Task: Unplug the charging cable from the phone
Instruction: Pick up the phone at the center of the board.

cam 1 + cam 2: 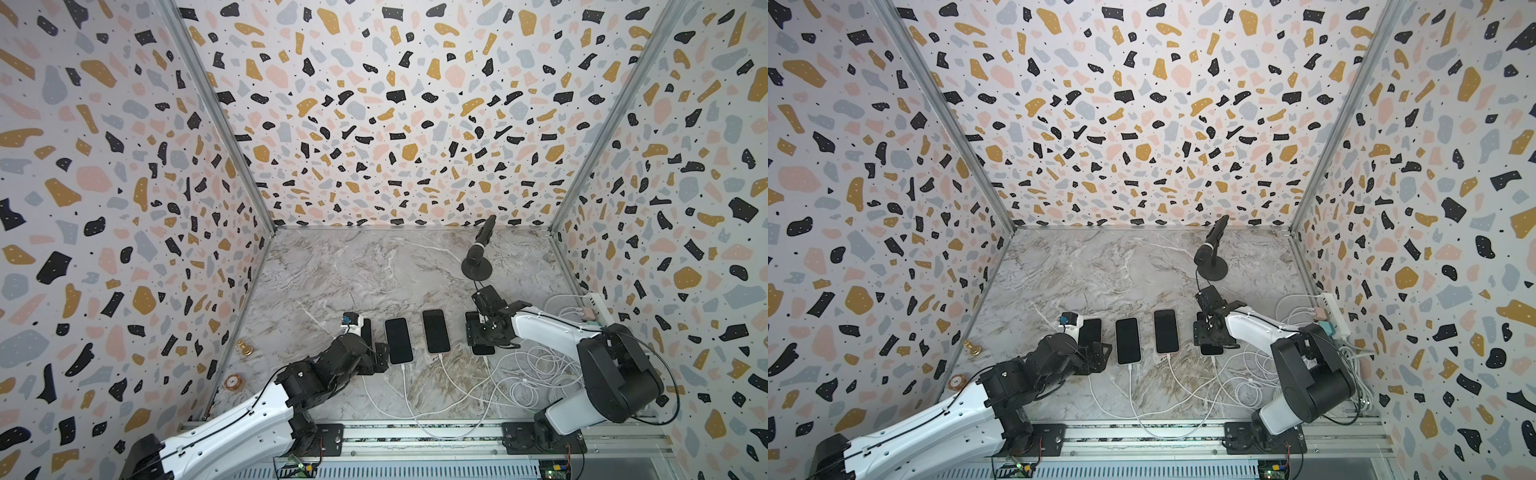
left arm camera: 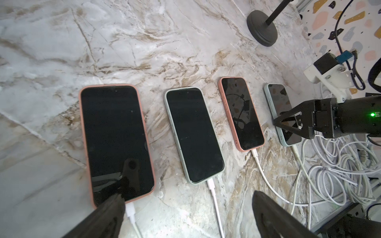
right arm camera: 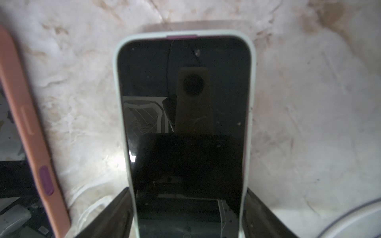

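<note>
Right gripper (image 3: 187, 192) straddles mint phone (image 3: 183, 103); clamped or not, cannot tell. Charging cable (image 2: 296, 152) exits beneath its wrist. Left gripper (image 2: 188, 195) gapes, empty. Steady phone first (slick marble (image 2: 61, 61)), then pull cable straight.

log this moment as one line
left jaws: open, near plug end of leftmost phone | right jaws: astride rightmost phone, grip unclear | cables: all four plugged in

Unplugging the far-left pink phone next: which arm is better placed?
Left. The left gripper hangs open over the plug end of the pink phone, one finger beside its plug; the right gripper straddles the far-right mint phone.
</note>
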